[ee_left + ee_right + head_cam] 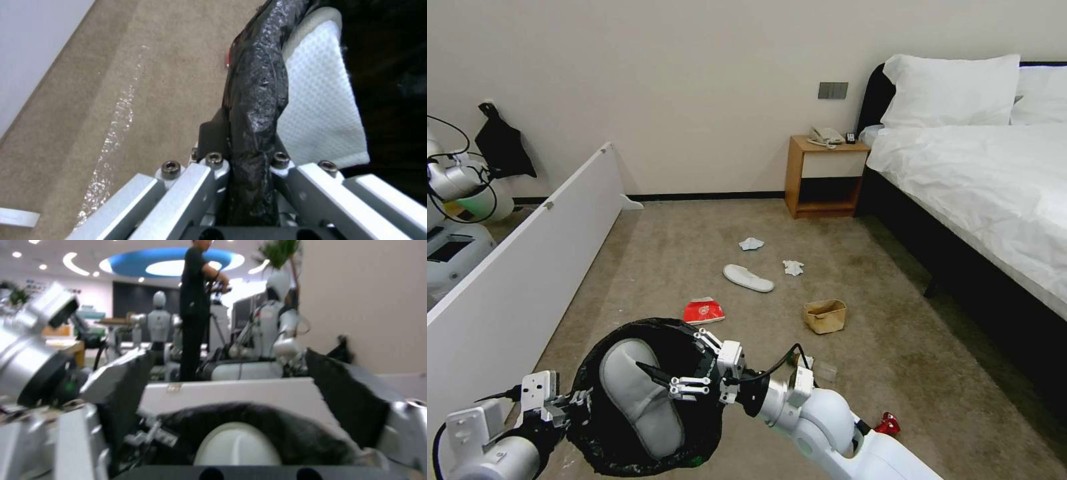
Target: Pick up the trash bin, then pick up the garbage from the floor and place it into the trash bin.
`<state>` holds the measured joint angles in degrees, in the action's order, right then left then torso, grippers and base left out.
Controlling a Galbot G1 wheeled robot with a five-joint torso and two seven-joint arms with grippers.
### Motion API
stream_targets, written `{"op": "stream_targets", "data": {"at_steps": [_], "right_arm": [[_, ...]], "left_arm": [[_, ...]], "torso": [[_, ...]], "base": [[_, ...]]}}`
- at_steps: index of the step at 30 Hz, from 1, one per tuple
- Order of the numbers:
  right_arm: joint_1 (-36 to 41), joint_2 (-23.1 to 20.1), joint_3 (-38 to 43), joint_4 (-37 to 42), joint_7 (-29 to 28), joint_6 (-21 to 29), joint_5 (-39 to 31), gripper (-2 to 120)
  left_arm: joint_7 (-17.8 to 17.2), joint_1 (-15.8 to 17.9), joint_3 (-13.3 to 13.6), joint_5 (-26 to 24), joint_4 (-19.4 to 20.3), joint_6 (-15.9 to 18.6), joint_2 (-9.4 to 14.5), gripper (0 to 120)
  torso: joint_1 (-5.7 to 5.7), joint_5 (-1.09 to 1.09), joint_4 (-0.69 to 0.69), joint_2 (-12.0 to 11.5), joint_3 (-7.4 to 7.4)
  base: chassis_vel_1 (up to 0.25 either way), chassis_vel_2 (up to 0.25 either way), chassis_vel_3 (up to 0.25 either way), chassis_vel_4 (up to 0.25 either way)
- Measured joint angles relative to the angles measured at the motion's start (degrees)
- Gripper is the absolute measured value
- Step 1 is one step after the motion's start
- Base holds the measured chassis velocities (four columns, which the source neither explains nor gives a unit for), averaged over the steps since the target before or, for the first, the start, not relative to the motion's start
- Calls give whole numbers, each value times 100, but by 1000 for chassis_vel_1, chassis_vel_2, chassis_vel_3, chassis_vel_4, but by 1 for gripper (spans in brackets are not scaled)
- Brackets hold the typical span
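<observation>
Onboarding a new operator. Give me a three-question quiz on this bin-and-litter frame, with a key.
1. True or false: a slipper already lies inside the bin.
2. What does the left gripper grip? A) the bin's rim B) the paper bag C) nothing
3. Which lies nearer the bed: the paper bag or the red packet?

Key: 1 true; 2 A; 3 paper bag. The right gripper hangs open over the bin.

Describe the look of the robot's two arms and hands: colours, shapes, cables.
Both arms are glossy white rounded shells with silver-grey metal joints. The right hand has a white boxy wrist block, black collar, slim silver linkage bars and dark tapered fingers; a black cable loops from the wrist to the forearm. The left hand has the same silver linkage bars, with dark hex bolts at the pivots, black finger pads and a white boxy mount.
</observation>
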<state>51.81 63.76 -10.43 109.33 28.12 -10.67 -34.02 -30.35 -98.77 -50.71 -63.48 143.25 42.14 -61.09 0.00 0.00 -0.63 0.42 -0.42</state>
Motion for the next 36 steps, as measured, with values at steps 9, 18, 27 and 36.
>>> {"op": "stream_targets", "data": {"at_steps": [9, 18, 27, 36], "right_arm": [[503, 101, 1603, 281, -818, 353, -221, 100], [1782, 141, 3085, 821, -2290, 1477, 30, 100], [2682, 323, 3855, 811, -3232, 1980, 432, 100], [3091, 550, 4372, 142, -3856, 2831, 524, 100]], "left_arm": [[40, 54, -50, 78, -60, 0, -148, 3], [73, 205, -48, 132, -119, 0, -196, 3], [105, 230, -1, 149, -135, 0, -176, 3], [141, 250, -35, 145, -148, 0, -180, 3]], "torso": [[0, 1, 1, 0, 0], [0, 0, 0, 0, 1], [0, 1, 1, 0, 0], [0, 1, 0, 1, 0]], "base": [[0, 0, 0, 0], [0, 0, 0, 0], [0, 0, 0, 0], [0, 0, 0, 0]]}}
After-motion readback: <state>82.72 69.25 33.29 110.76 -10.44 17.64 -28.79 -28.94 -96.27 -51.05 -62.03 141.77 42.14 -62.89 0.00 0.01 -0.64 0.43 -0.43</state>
